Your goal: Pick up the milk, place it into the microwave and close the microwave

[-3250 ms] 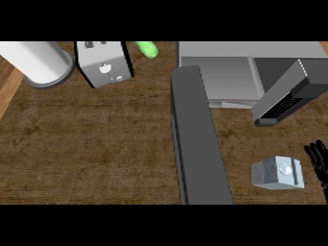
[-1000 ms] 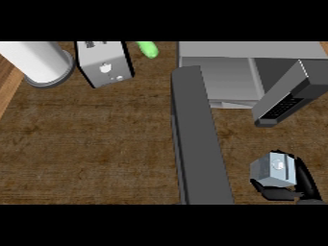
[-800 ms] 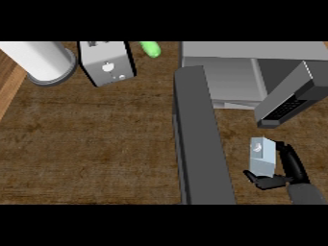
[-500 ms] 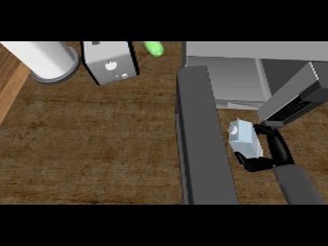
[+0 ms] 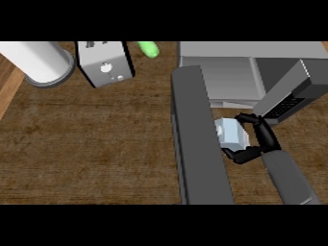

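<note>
From the head view we see the microwave (image 5: 248, 72) at the upper right of the brown surface (image 5: 81, 139), open, its pale grey cavity showing nothing inside that we can make out. Its door (image 5: 198, 139) swings out toward us as a long dark grey slab that runs down the middle of the view. A second dark grey block with a vented black face (image 5: 297, 93) sits tilted at the microwave's right side; we cannot tell what it is.

At the upper left stands a white cylinder (image 5: 35, 60) on a grey round base, and just beside it a grey box-shaped appliance (image 5: 106, 69) with a pale knob on its face. A small green object (image 5: 148, 49) lies near the top edge, between that appliance and the microwave.

The milk (image 5: 230, 133), a small pale grey-blue carton, is just in front of the microwave's opening, close against the right side of the door, not inside the cavity. Whether it is clear of the surface we cannot tell.

Our right hand (image 5: 255, 141) comes in from the lower right on its grey forearm. Its black fingers (image 5: 255, 120) curl over the carton's upper side and the thumb curls under its lower side, so the hand is gripping the milk.

The left hand is out of view.
</note>
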Controlling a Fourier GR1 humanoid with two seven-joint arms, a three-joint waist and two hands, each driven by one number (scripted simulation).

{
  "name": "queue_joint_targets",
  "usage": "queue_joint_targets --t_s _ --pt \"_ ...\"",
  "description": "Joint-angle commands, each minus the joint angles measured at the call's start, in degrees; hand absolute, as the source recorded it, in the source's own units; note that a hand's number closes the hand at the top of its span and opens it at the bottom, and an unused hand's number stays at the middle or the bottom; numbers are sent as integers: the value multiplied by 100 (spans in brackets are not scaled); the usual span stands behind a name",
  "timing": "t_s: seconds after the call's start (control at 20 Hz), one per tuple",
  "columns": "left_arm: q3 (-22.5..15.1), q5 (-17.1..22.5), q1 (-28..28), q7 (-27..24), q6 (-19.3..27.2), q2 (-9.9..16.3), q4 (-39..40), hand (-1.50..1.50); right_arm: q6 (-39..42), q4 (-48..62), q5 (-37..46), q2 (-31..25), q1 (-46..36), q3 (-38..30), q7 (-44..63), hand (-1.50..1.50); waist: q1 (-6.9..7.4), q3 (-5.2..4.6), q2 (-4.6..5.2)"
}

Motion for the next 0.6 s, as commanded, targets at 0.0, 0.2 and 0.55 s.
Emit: queue_joint_targets --t_s 0.0,0.2,0.55 --pt "439 290 113 -177 -256 183 174 -150 173 -215 -106 -40 -130 27 -475 150 -15 -4 -17" --pt "527 360 162 -170 -352 161 332 -150 -195 -854 -108 172 -369 118 627 150 -76 -12 -46" --pt "691 489 -99 158 -322 147 206 -150 -208 -472 -139 143 -1402 24 1691 150 21 -4 10"
